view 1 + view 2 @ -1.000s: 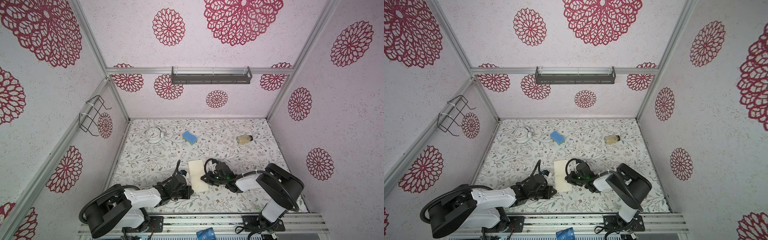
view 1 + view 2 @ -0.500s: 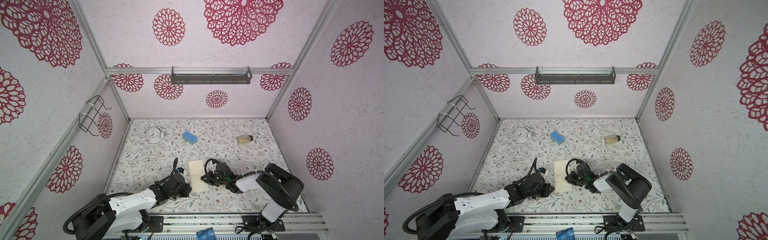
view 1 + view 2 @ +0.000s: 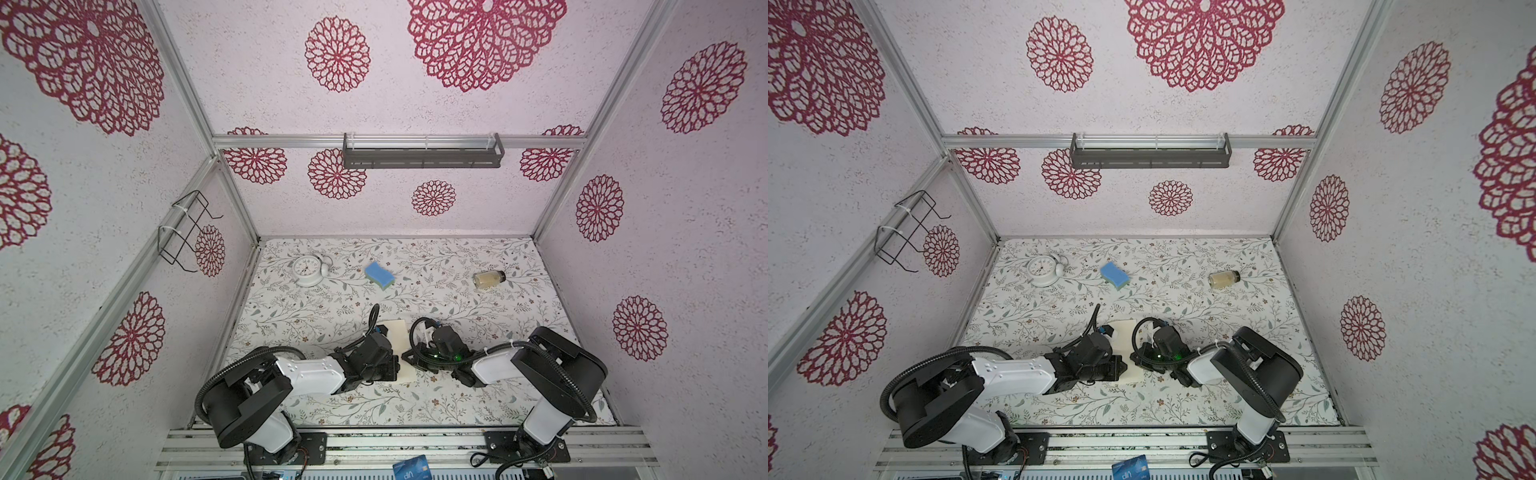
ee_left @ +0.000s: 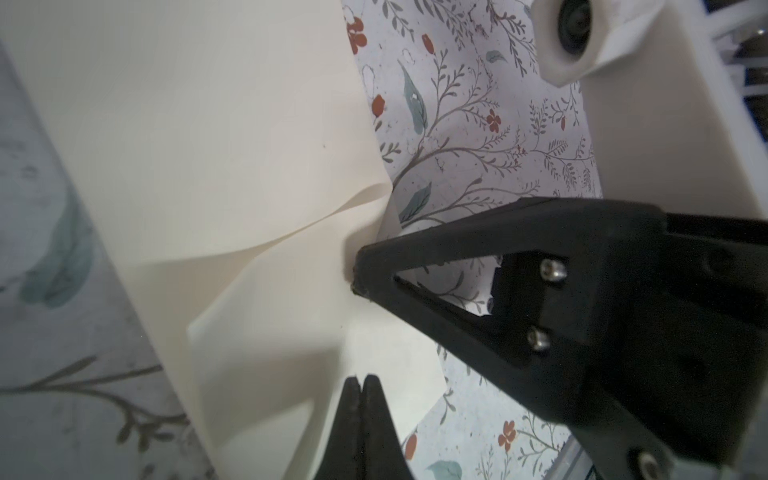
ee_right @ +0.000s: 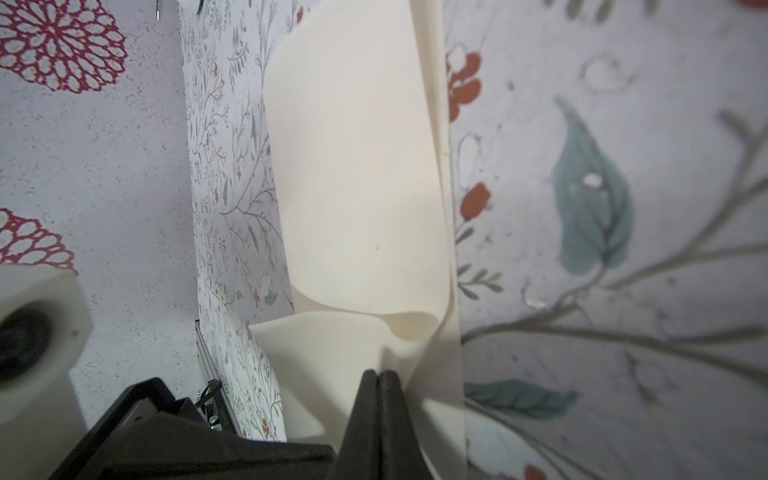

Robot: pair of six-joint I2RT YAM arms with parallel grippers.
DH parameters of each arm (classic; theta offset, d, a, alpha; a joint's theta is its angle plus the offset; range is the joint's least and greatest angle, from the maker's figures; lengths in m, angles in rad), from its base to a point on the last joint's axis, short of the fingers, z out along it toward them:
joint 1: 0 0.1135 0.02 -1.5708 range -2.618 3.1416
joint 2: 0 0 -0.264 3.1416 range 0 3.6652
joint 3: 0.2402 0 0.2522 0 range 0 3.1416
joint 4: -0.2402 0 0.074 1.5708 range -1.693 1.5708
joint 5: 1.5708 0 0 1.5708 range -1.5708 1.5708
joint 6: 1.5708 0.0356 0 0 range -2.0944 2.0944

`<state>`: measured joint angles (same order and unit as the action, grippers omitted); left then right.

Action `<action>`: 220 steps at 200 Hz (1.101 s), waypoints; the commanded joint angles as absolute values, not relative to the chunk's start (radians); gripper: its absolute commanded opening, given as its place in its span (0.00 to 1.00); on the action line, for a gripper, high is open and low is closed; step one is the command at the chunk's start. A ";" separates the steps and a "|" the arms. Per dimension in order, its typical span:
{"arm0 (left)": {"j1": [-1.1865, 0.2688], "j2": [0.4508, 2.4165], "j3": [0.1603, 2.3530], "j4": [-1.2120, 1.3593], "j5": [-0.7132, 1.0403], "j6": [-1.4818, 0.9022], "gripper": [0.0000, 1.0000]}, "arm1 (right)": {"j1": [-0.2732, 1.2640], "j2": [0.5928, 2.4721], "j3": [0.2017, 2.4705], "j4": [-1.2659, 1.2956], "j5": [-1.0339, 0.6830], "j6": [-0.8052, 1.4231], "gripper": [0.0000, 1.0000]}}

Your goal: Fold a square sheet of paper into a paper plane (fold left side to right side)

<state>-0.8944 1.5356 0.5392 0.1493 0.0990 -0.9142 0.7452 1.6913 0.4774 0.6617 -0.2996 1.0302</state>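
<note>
The square sheet of paper (image 3: 398, 332) lay folded but puffy on the near middle of the table (image 3: 457, 395). The left hand (image 4: 360, 384) and right hand (image 5: 379, 376), both clenched shut, touched it with their tips. It seemed best to press gently along the fold, edges matched. I counted one sheet, two hands, one blue sponge (image 3: 379, 274), one alarm clock (image 3: 306, 270), one jar (image 3: 489, 279).

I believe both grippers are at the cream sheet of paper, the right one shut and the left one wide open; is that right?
Not quite: the left gripper is shut too, jaws pressed together over the sheet of paper, as the left wrist view shows. The right gripper is indeed shut.
</note>
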 commanded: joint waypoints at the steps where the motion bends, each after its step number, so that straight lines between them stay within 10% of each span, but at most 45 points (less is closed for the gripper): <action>1: -0.894 1.542 0.520 0.189 0.093 -0.929 0.00 | 0.736 1.720 0.446 0.525 -0.258 1.039 0.00; 220: -0.895 1.242 0.431 0.048 0.042 -0.943 0.00 | 0.734 1.743 0.439 0.555 -0.264 1.058 0.00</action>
<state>-0.8959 1.1896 0.3946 0.0563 0.0608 -0.9741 0.7429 1.7042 0.4763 0.6868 -0.3042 1.0477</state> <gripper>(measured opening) 0.040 0.050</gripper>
